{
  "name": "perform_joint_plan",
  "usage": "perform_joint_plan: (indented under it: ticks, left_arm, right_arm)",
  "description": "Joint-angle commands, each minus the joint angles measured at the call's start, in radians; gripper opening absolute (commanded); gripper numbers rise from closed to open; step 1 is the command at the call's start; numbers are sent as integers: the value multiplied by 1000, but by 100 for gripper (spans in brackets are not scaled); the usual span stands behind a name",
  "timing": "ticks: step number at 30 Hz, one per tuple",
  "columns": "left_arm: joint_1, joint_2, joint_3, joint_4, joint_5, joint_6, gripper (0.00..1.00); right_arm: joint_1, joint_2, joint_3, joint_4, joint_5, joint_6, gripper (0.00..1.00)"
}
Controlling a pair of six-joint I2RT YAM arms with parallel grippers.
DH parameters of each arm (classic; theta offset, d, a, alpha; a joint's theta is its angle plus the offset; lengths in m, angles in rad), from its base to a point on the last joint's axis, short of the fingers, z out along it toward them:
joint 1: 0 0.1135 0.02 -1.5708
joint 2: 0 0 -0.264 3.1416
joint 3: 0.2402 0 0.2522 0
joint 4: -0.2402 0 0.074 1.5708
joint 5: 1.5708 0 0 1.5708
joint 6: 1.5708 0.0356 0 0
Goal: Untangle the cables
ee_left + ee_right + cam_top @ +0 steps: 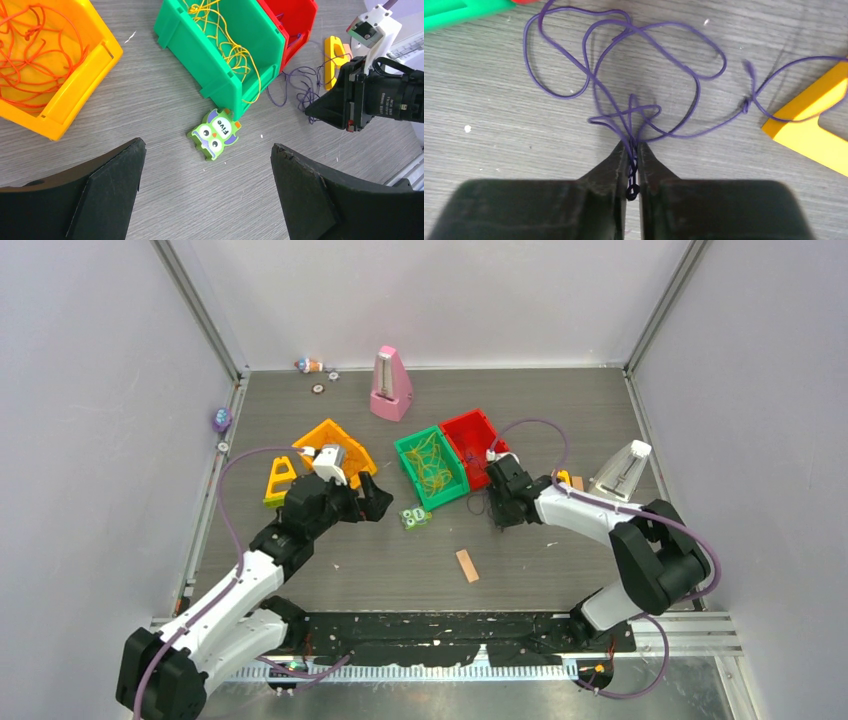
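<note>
While my right tool [631,150] is pinching the dark purple cable [631,107] between closed fingers, the rest of that cable is sprawling in loose loops on the grey counter [499,125], near the red bin [295,25] and touching a yellow block [819,130]. My left tool [206,145] is hovering wide open, holding nothing, to the left of a green owl toy [216,132] marked "Five". Yellow-green cables [235,50] are lying tangled in the green bin [200,55], one strand trailing over its front wall, and orange cables [30,55] are sitting coiled in the orange bin [75,90].

Grey wood-grain tabletop [400,570]; plain pale walls [440,300]; aluminium corner posts [200,310].
</note>
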Motion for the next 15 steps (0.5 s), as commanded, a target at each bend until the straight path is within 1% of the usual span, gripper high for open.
perform_joint_plan:
  ticks: [1, 4, 9, 15]
  left_arm:
    - [-5, -35, 3, 43, 1, 31, 96]
    - [-5, -40, 6, 36, 0, 32, 96]
    - [-5, -46, 7, 28, -3, 31, 96]
    - [-5, -46, 13, 21, 0, 26, 95]
  right_arm:
    - [0, -120, 45, -38, -13, 1, 10]
    - [0, -192, 72, -80, -3, -2, 6]
    - [-7, -308, 152, -147, 11, -11, 5]
    - [-13, -389, 264, -222, 46, -38, 5]
